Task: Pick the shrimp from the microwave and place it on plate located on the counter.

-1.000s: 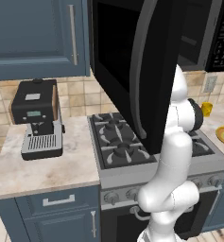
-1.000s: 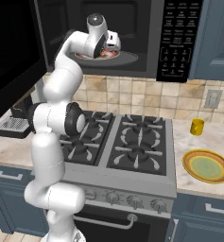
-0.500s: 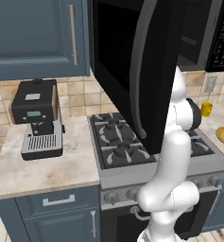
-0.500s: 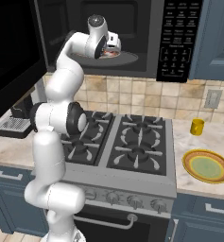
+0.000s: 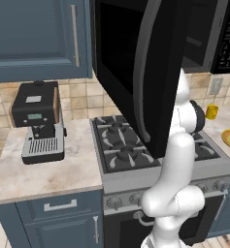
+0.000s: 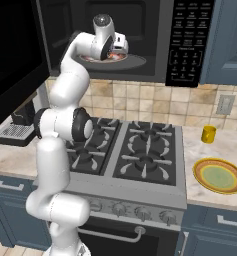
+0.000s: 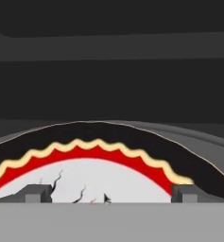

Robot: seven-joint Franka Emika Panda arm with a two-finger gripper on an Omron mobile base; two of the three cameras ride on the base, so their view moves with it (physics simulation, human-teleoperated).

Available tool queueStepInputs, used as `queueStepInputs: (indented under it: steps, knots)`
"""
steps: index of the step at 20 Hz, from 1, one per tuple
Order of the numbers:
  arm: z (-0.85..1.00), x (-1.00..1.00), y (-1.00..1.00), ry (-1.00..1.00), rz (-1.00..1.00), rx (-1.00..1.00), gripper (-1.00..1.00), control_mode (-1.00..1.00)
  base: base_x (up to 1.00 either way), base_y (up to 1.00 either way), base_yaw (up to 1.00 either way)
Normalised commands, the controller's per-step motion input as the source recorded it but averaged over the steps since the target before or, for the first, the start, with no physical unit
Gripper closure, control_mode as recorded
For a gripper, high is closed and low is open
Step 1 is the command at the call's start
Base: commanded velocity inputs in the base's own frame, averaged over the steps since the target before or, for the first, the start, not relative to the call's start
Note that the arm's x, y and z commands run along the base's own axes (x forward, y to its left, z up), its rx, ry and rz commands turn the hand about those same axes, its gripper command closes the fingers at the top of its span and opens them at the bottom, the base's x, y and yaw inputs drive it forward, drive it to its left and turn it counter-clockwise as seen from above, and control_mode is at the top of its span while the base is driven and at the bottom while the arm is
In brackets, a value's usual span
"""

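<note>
The black microwave (image 6: 187,40) hangs over the stove with its tall door (image 5: 136,72) swung wide open. Inside it lies a round dish (image 7: 108,151) with a white middle and a red and yellow scalloped rim. My gripper (image 6: 120,50) is inside the cavity just above that dish (image 6: 110,60). In the hand view my gripper (image 7: 110,194) is open, its fingertips (image 7: 36,194) far apart. Between them show only thin dark feelers of the shrimp (image 7: 82,193); its body is hidden. The yellow-orange plate (image 6: 219,176) with a greenish centre rests on the beige counter (image 6: 225,145) right of the stove.
A small yellow cylinder (image 6: 208,134) stands behind the plate. The gas stovetop (image 6: 140,150) lies under the microwave. A black coffee machine (image 5: 39,121) sits on the left counter. The open door (image 6: 15,55) juts out on the arm's left. Blue cabinets (image 5: 39,34) hang above.
The arm's wrist has risen slightly and the hand has edged a little deeper over the dish in the microwave. Nothing else has moved.
</note>
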Motion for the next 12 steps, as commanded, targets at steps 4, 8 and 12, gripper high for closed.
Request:
queueStepInputs:
  steps: [4, 8, 12]
  knots:
    - [0.0, -0.18, 0.0, 0.0, 0.0, 0.0, -1.0, -1.0, 0.0, 0.0, 0.0]
    - [-0.01, -0.31, 0.0, 0.0, 0.0, 0.0, -1.0, -1.0, 0.0, 0.0, 0.0]
    - [-0.01, -0.28, 0.0, 0.0, 0.0, 0.0, -1.0, -1.0, 0.0, 0.0, 0.0]
